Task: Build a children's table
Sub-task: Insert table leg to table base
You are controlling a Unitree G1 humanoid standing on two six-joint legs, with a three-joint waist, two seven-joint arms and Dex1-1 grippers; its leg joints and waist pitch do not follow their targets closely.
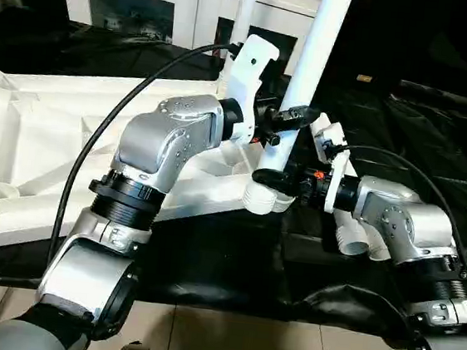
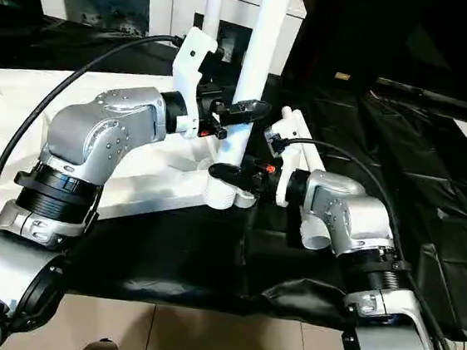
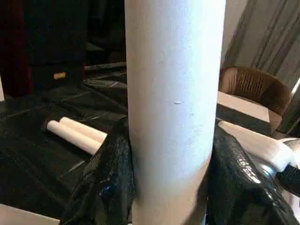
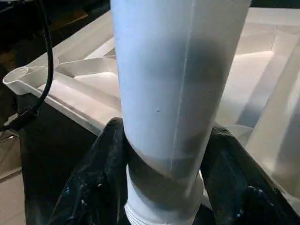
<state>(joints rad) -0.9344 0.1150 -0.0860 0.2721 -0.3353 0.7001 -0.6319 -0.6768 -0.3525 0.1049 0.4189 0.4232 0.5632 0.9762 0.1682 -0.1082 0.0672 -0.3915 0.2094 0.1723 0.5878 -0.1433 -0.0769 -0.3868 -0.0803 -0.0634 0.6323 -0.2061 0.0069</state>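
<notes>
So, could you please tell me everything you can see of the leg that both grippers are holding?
The leg is a long, smooth white tube, plastic by its look, standing nearly upright and running past the picture's top. Its ridged lower end sits at the round corner socket of the upturned tabletop. The left gripper clamps it higher up and the right gripper just above the socket, black jaws pressed against both sides.
</notes>
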